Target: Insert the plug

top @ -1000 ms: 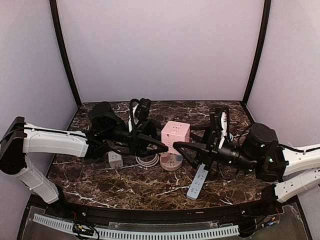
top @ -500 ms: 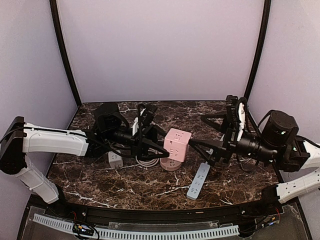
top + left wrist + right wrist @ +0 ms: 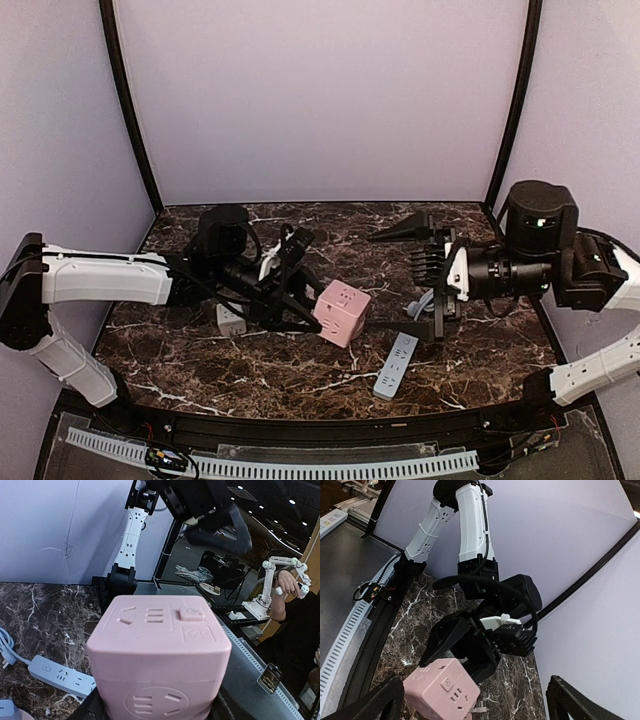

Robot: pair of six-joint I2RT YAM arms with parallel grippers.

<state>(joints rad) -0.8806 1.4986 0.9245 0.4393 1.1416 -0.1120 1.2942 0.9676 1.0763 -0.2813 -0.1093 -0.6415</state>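
On the marble worktop (image 3: 200, 372) the main risk sits with the left gripper (image 3: 305, 308). It is clamped on the tilted pink cube socket (image 3: 342, 312), held over the middle of the worktop. The hold looks to be on the cube's lower end only, so a plug pushed in off-axis could twist it or slip it free. The right gripper (image 3: 412, 284) stands spread wide and empty just right of the cube, and I cannot pick out the plug it must fetch, so a wrong pick is possible. The blue-grey power strip (image 3: 396, 365) lies near the front edge, and its pale cable (image 3: 6, 652) could snag a descending finger. The small grey adapter (image 3: 230, 320) by the left arm seems unlikely to interfere.
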